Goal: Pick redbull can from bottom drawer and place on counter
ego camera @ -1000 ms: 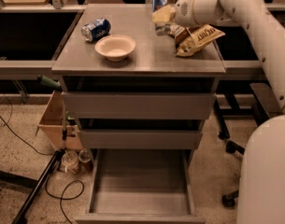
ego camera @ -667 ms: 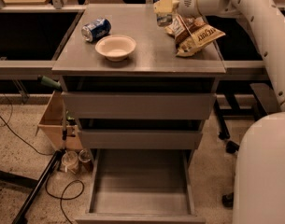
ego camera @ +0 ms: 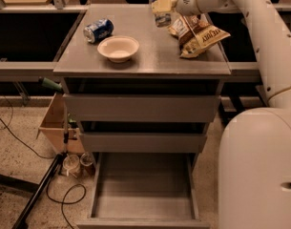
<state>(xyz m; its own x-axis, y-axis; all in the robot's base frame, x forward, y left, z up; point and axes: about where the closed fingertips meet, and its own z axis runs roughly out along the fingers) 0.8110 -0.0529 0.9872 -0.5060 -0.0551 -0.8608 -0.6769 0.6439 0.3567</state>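
The redbull can (ego camera: 158,6), slim and silver-blue, is held upright at the far back of the grey counter (ego camera: 150,56). I cannot tell whether its base touches the counter. My gripper (ego camera: 162,5) is at the top centre, shut around the can, with a pale finger (ego camera: 165,4) across its side. The bottom drawer (ego camera: 99,185) is pulled open near the floor and holds nothing.
A fat blue can (ego camera: 98,30) lies on its side at the counter's back left. A cream bowl (ego camera: 118,48) sits in front of it. Snack bags (ego camera: 198,32) lie just right of the gripper. Two closed drawers (ego camera: 140,108) sit above the open one. A cardboard box (ego camera: 53,125) and cables are on the floor at left.
My gripper has shifted a little with the can in it. Nothing else has moved.
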